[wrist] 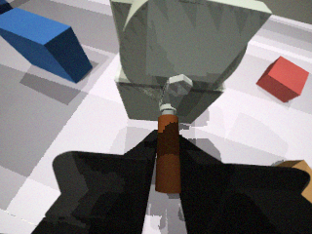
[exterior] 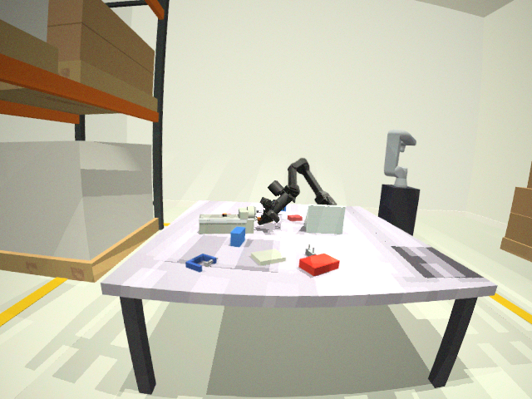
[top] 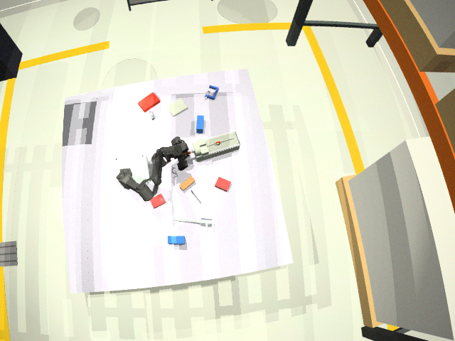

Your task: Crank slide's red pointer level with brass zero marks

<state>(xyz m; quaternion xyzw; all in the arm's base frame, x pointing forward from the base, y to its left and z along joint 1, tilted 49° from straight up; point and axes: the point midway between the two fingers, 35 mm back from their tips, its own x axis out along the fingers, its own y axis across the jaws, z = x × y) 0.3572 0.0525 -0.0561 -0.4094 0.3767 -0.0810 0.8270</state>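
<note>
The machine is a long grey-green box with a rounded housing at the crank end. The slide's red pointer shows small on its top, near the brass marks. Whether they are level is too small to tell, and the pointer is out of the wrist view. My gripper is shut on the orange-brown crank handle, low in front of the housing. The handle points back between the fingers. The crank arm is partly hidden behind a pale hexagonal end.
A blue block stands beside the machine. On the other side lie a red block and an orange block. A pale upright panel stands near the arm's base. A blue bracket lies farther off.
</note>
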